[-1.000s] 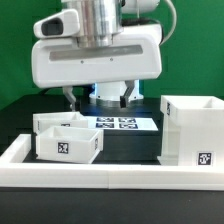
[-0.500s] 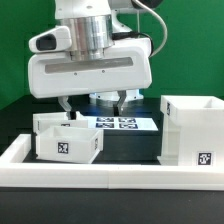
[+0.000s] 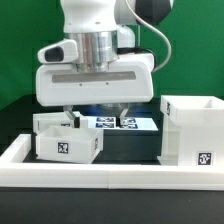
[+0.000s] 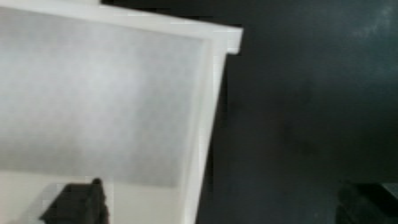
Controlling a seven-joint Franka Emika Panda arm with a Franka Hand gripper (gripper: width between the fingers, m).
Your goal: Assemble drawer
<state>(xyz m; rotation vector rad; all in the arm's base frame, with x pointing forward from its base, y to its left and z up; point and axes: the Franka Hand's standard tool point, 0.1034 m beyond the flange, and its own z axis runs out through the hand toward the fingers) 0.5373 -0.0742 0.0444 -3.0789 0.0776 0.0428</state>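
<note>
Two small shallow white trays stand at the exterior view's left, the front one [image 3: 68,145] with its tag facing the camera and the rear one [image 3: 50,122] right behind it. The tall boxy white case [image 3: 190,130] stands at the exterior view's right. My gripper [image 3: 95,112] hangs open and empty just above the front tray's right side. In the wrist view the gripper [image 4: 222,205] straddles a white tray wall [image 4: 214,120]. One dark finger [image 4: 75,203] is over the tray's floor [image 4: 98,110]. The other is a faint shape over the black table.
The marker board [image 3: 128,123] lies on the black table behind the gripper, between trays and case. A long low white border wall [image 3: 110,176] runs along the front. The arm's wide white hand body [image 3: 95,80] hides the area behind it.
The gripper has come down toward the trays, its fingertips now level with the rear tray's rim. The jaws stay open. The trays and the case have not moved.
</note>
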